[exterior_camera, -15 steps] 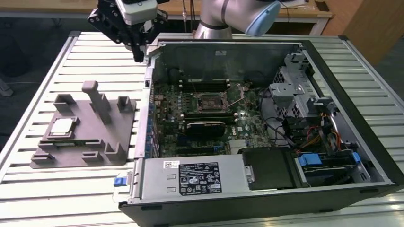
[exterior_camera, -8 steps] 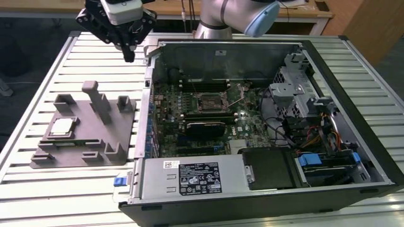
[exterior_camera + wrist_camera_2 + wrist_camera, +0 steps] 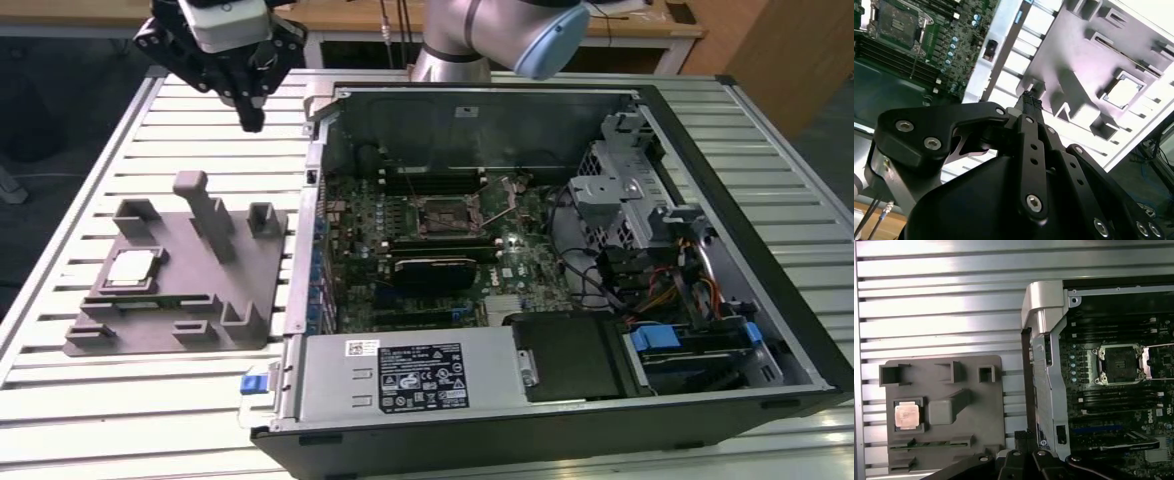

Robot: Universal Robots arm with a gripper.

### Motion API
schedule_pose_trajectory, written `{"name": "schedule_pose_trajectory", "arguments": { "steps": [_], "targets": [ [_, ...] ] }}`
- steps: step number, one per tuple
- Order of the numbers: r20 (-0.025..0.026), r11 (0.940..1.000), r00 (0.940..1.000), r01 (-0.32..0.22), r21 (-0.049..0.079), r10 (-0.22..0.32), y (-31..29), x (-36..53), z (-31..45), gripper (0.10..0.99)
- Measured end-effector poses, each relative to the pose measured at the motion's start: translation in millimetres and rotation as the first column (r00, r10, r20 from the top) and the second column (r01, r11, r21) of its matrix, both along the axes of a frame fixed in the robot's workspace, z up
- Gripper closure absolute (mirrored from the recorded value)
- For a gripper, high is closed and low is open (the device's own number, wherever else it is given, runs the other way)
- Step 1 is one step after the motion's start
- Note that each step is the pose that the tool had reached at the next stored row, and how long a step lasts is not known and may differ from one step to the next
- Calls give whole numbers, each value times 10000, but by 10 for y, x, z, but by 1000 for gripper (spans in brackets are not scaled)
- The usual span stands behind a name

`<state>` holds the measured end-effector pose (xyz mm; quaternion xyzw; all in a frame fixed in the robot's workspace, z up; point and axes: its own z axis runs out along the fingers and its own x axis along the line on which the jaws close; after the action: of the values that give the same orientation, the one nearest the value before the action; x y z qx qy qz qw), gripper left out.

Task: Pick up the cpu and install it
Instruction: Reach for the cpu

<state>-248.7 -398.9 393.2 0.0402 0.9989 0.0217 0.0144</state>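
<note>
Case: the open computer case (image 3: 534, 432) lies on the slatted bench (image 3: 80, 400). Its power supply (image 3: 400, 375) is nearest, and the socket (image 3: 445, 213) sits mid-board behind it.
Holder: the grey holder (image 3: 180, 300) is on the bench at the exterior view's left of the case. The cpu (image 3: 134, 268) lies flat in its square recess, silver top up.
End effector: my end effector (image 3: 251, 124) hangs farthest back, above the bench beyond the holder. It seems clenched on nothing and is well apart from the cpu.

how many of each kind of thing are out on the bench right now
cpu: 1
grey holder: 1
computer case: 1
socket: 1
power supply box: 1
gripper: 1
total: 6
</note>
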Motion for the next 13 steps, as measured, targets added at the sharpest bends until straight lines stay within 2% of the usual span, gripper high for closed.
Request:
{"name": "schedule_pose_trajectory", "arguments": {
  "steps": [13],
  "targets": [
    [0, 10000, 10000, 4, 0, -4, 0, -241, -56, 980]
  ]
}}
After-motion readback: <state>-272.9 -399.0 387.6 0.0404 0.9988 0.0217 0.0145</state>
